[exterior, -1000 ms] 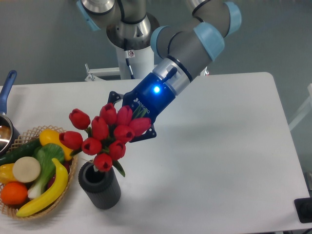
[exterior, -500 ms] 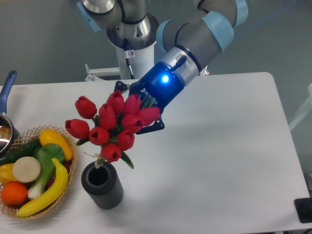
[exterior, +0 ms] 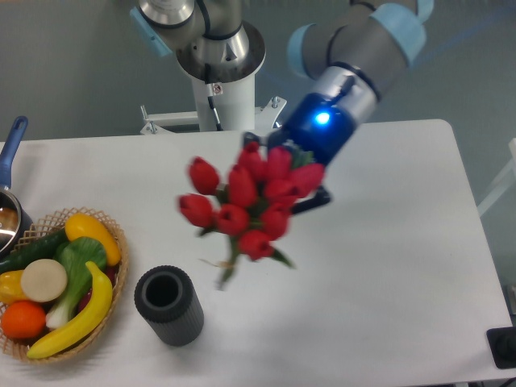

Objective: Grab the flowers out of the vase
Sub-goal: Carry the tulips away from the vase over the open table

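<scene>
The flowers [exterior: 246, 201], a bunch of red tulip buds with green stems, hang in the air above the middle of the table, blurred by motion. Their stem ends [exterior: 226, 272] are clear of the vase and to its upper right. The vase [exterior: 168, 305], a dark ribbed cylinder, stands upright and empty near the front left. My gripper [exterior: 292, 179] is behind the buds with its blue body lit; its fingers are mostly hidden by the blooms and it is shut on the flowers.
A wicker basket [exterior: 114, 242] with a banana, a yellow pepper, an orange and greens sits left of the vase. A pot with a blue handle [exterior: 11, 145] is at the left edge. The robot base [exterior: 218, 72] stands behind the table.
The gripper has lifted the flowers up and to the right. The stems have come fully out of the vase, which stays in place.
</scene>
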`<action>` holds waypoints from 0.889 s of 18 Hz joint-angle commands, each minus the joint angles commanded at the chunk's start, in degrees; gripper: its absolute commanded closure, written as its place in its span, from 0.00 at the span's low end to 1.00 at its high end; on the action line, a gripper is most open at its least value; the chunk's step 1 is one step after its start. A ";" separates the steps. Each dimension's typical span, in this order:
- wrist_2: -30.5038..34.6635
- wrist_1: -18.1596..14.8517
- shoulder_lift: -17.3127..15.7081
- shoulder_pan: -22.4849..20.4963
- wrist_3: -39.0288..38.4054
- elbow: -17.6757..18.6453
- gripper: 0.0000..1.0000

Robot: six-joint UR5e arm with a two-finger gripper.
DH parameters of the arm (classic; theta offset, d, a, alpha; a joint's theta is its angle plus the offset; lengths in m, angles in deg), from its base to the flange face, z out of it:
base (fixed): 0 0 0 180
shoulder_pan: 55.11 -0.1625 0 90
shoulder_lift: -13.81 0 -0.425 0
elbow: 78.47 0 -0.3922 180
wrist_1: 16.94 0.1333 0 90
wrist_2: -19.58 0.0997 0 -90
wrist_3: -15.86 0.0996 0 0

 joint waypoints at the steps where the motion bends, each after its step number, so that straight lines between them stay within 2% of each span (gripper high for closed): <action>1: 3.43 -0.09 0.09 -0.88 2.02 0.17 1.00; 4: 12.14 -0.35 2.45 -3.52 8.96 1.49 1.00; 7: 27.41 -0.79 2.73 -3.88 14.16 3.24 1.00; 9: 34.99 -1.41 2.73 -3.71 16.71 5.00 1.00; 13: 42.13 -2.72 2.99 -3.27 16.72 5.01 0.99; 14: 44.40 -3.51 3.16 -3.09 16.72 4.92 0.92; 16: 49.94 -4.22 3.78 -0.65 16.37 4.40 0.90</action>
